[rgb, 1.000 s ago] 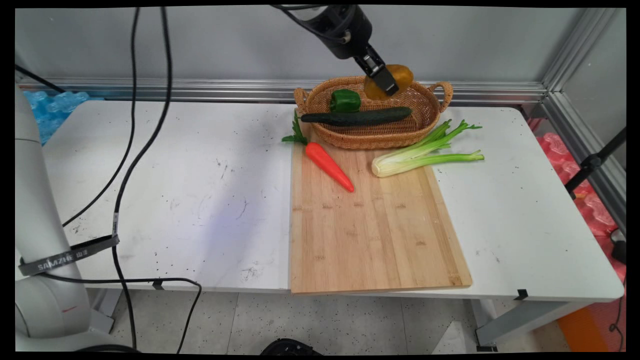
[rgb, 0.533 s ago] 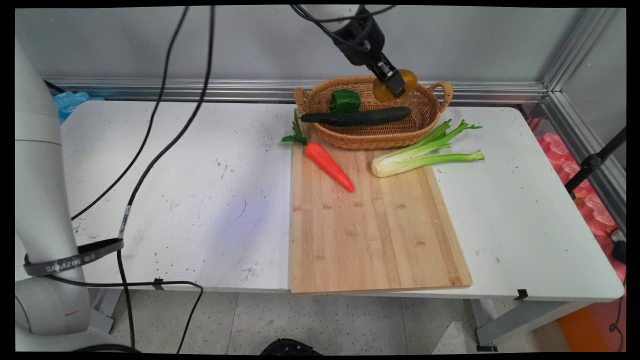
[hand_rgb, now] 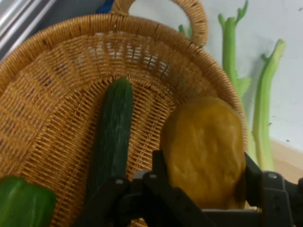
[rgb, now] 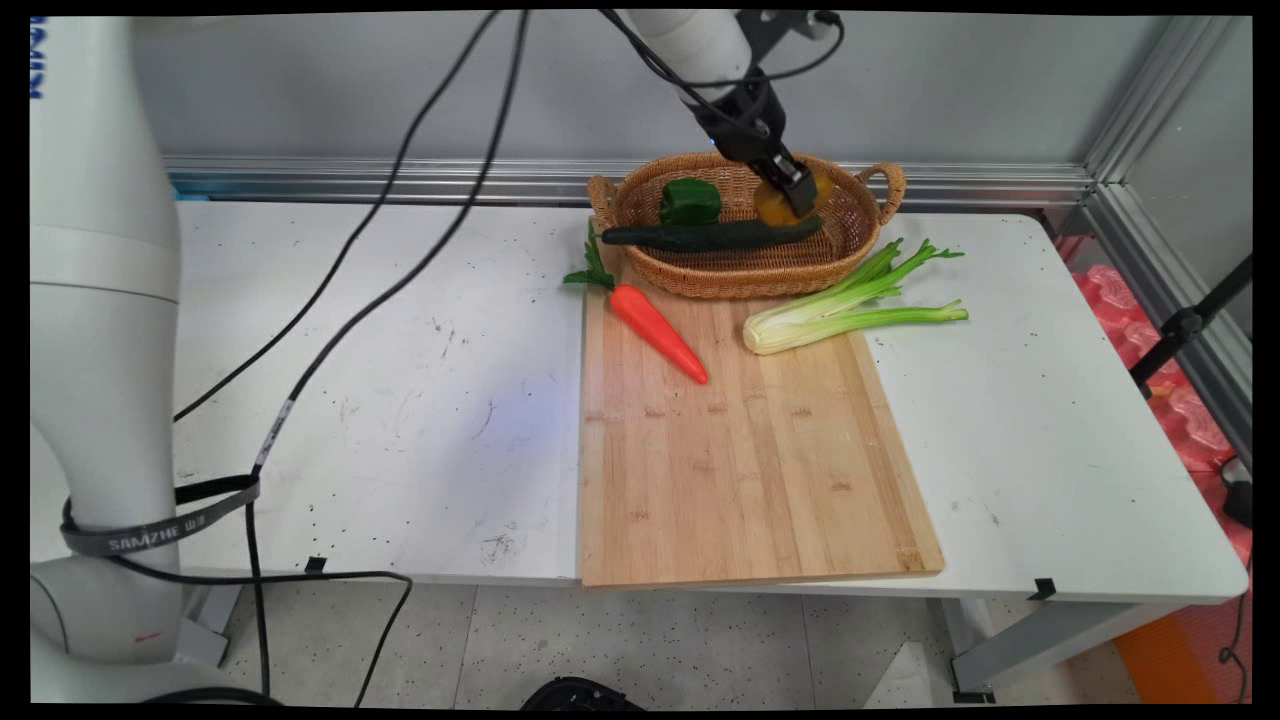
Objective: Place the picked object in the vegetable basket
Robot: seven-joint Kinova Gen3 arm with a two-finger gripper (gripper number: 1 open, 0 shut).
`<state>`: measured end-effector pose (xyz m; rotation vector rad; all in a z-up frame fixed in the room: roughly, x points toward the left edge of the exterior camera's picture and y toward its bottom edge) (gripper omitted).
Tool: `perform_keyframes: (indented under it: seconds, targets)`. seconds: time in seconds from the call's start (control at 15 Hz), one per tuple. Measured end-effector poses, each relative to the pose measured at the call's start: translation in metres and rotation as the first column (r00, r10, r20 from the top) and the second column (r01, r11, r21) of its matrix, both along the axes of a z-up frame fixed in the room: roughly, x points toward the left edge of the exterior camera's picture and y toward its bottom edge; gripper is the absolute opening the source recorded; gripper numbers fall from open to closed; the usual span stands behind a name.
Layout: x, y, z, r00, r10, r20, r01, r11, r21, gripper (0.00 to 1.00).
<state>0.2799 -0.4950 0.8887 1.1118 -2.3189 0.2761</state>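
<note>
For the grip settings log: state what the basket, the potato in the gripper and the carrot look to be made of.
Basket: woven wicker or rattan, matte tan; the weave shows plainly.
Potato, in the gripper: probably plastic or foam replica; even mustard skin, dull sheen.
Carrot: likely moulded plastic; smooth, uniform bright orange.

white table [rgb: 400,330] | on it: wooden board [rgb: 740,450], wicker basket [rgb: 745,275], celery [rgb: 850,310] partly

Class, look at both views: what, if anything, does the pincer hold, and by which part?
The pincer holds a yellow-brown potato by its two opposite sides, low inside the wicker basket.
</note>
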Motion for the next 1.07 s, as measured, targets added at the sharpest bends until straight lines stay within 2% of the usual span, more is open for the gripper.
perform_keyframes:
  seconds: [0.27, 0.73, 0.8, 1.07]
  targets:
    - [-0.009, -0.025, -0.031, 1.0, 0.025, 0.015, -0.026, 0.999, 0.041, 0.0]
    - [-0.021, -0.056, -0.069, 0.999, 0.037, 0.032, -0.04, 0.995, 0.09, 0.0]
    - [-0.021, -0.059, -0.072, 0.999, 0.038, 0.032, -0.041, 0.995, 0.093, 1.0]
    - [-0.024, -0.067, -0.078, 0.999, 0.035, 0.032, -0.038, 0.995, 0.095, 1.0]
